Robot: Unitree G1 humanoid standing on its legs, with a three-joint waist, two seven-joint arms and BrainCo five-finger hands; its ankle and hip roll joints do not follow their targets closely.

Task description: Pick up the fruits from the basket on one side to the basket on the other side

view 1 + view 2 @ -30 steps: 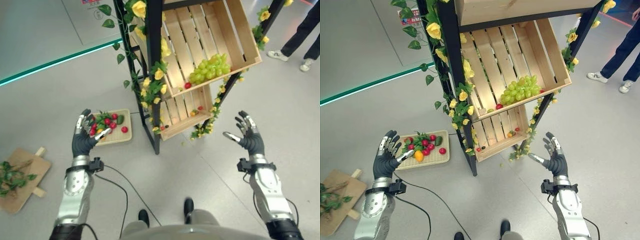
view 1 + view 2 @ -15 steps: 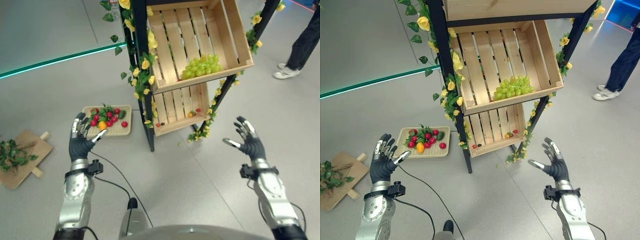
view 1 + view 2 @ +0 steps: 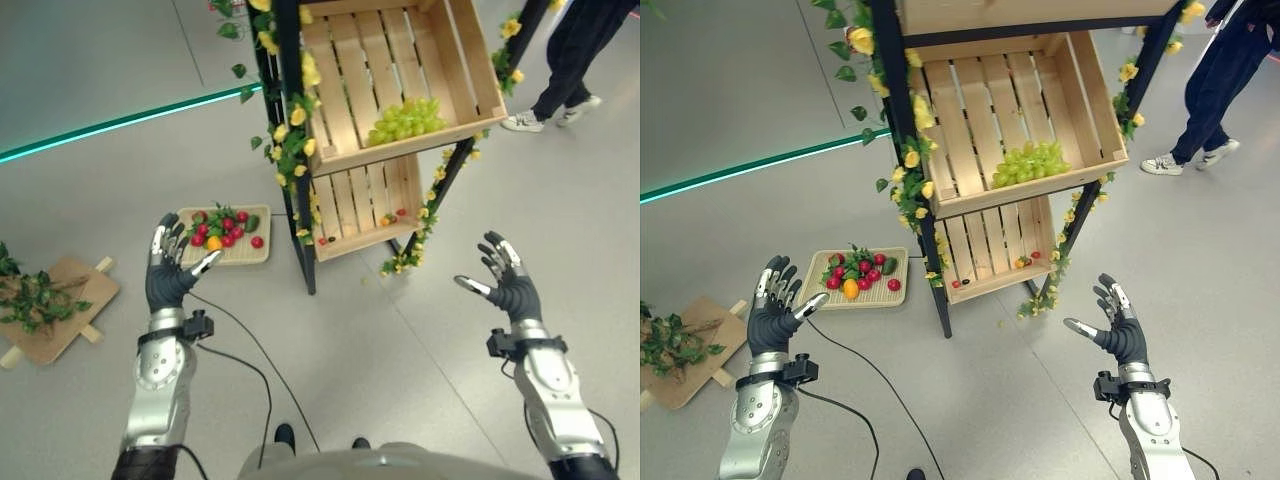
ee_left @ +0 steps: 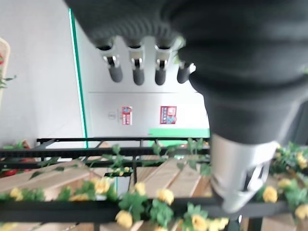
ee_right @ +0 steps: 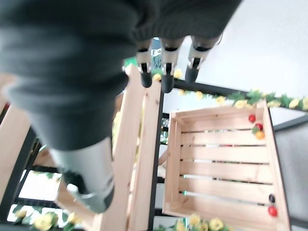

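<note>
- Both hands raised with fingers spread wide, holding nothing: left hand [image 3: 168, 277] near the flat basket [image 3: 262, 255] on the floor, right hand [image 3: 508, 283] well apart from the rack [image 3: 298, 150].
- Fruits [image 3: 222, 229] heaped in that flat basket, one red piece near its rim; green grapes [image 3: 405, 117] in the upper crate [image 3: 470, 60], a few small fruits in the lower crate [image 3: 355, 240].
- Judged not yet begun: no fruit grasped.
- Best to lower the left hand over the loose red fruit first, curl around it gently, avoid the leaves.
- Person's legs [image 3: 565, 50] beyond the rack; keep clear.
</note>
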